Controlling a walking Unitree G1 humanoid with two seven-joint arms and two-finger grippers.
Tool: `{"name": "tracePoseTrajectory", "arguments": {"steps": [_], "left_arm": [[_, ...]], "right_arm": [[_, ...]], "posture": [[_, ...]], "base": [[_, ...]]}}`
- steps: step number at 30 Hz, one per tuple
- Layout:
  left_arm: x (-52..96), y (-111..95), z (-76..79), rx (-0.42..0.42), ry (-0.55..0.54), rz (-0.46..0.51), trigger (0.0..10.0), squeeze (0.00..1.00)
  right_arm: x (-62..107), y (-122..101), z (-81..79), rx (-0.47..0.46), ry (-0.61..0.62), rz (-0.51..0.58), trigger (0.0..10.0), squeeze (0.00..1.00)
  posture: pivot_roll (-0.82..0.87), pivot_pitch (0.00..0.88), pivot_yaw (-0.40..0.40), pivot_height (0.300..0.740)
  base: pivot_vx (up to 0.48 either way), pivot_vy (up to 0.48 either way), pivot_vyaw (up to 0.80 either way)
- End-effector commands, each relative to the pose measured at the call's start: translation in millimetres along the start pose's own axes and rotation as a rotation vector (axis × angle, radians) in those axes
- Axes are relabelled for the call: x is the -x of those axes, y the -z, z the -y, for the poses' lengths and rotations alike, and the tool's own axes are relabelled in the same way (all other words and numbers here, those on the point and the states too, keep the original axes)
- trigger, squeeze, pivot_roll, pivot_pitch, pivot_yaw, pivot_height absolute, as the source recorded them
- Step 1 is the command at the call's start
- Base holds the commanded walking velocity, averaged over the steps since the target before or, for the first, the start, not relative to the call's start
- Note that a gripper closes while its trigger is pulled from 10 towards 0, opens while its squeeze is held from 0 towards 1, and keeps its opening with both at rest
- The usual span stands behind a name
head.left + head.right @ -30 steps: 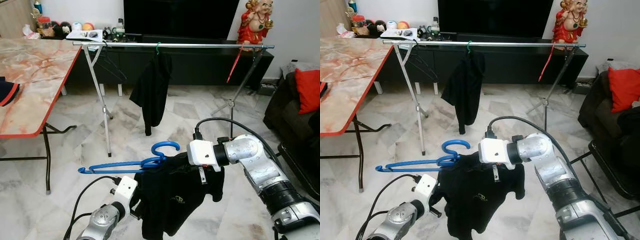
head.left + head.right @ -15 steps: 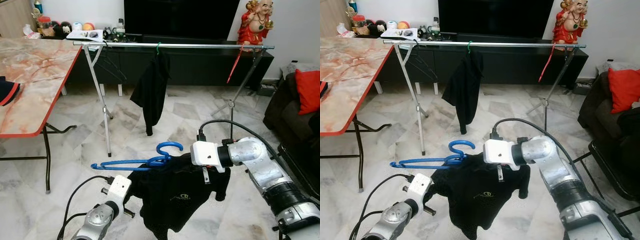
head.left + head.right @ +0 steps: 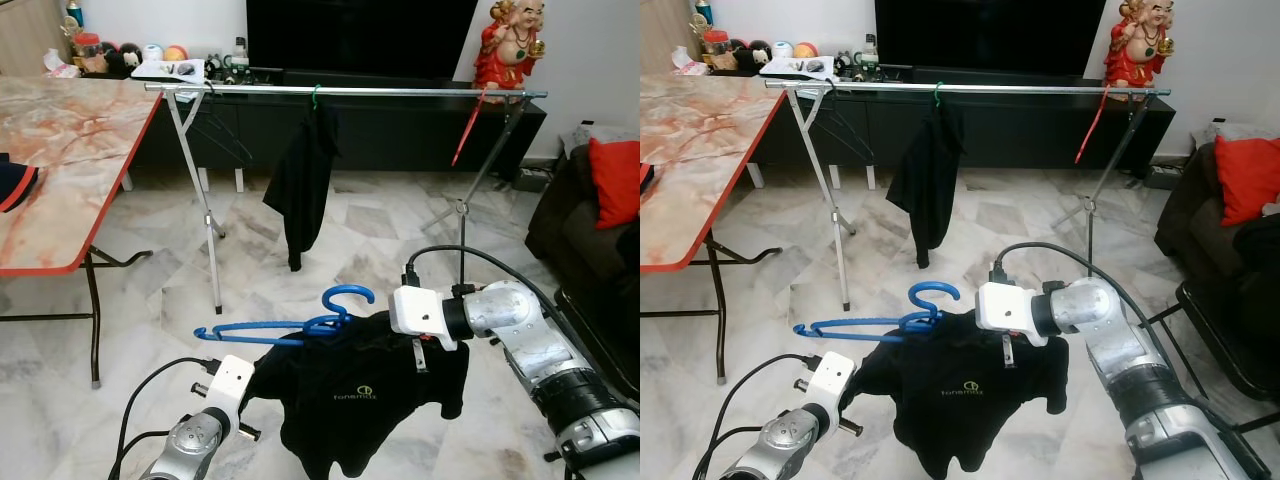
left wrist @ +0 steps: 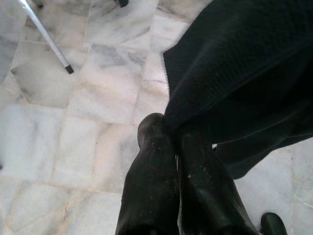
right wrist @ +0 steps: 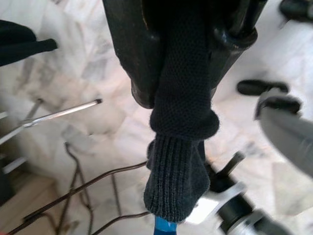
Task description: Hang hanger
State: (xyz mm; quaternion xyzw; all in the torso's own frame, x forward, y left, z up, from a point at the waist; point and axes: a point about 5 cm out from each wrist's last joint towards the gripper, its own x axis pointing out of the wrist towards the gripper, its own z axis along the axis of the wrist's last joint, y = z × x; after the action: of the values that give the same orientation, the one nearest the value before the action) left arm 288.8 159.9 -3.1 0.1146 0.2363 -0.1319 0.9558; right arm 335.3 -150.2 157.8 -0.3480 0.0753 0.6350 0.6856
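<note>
Both grippers pinch the limp black shirt (image 3: 360,390): the left gripper (image 4: 171,142) its edge near the shoulder, the right gripper (image 5: 183,98) its knit collar. The blue hanger (image 3: 300,325) just above looks light and stiff; its hook is probably the best hold for reaching the rail (image 3: 350,91) far ahead.

Blue hanger (image 3: 285,326) carrying black shirt (image 3: 355,395); clothes rail (image 3: 340,91) behind

Our right arm (image 3: 520,335) is a run of mottled silver segments parted by black bands, ending in a white boxy wrist block (image 3: 418,312) at 9 o'clock of it, with a black cable (image 3: 470,255) looping overhead. Our left arm (image 3: 195,440) is slimmer, silver with a white block and thin black wires. The left gripper (image 4: 172,127) has two scuffed, perhaps rubbery, black fingers.
</note>
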Motion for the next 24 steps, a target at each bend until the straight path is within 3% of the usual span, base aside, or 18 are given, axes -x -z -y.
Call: {"name": "tracePoseTrajectory", "arguments": {"steps": [1, 6, 11, 24], "left_arm": [[4.3, 13, -6.8, 0.007, -0.024, -0.065, 0.0, 0.0], [5.7, 17, -7.4, 0.005, -0.026, -0.079, 0.0, 0.0], [6.2, 19, -6.7, 0.0, -0.019, -0.09, 0.0, 0.0], [6.8, 20, -6.8, -0.006, -0.018, -0.097, 0.0, 0.0]], "right_arm": [[20.8, 15, -1.4, -0.005, 0.015, -0.093, 0.0, 0.0], [37.6, 43, -9.5, -0.015, 0.019, -0.303, 0.0, 0.0], [53.7, 55, -14.5, -0.071, 0.028, -0.348, 0.0, 0.0], [58.4, 75, -25.3, -0.043, -0.021, -0.539, 0.0, 0.0]], "posture": [[0.13, 0.046, -0.086, 0.74], [0.12, 0.042, -0.081, 0.74], [0.11, 0.039, -0.074, 0.74], [0.11, 0.047, -0.074, 0.74]], "base": [[0.0, 0.0, 0.0], [0.0, 0.0, 0.0], [0.0, 0.0, 0.0], [0.0, 0.0, 0.0]]}}
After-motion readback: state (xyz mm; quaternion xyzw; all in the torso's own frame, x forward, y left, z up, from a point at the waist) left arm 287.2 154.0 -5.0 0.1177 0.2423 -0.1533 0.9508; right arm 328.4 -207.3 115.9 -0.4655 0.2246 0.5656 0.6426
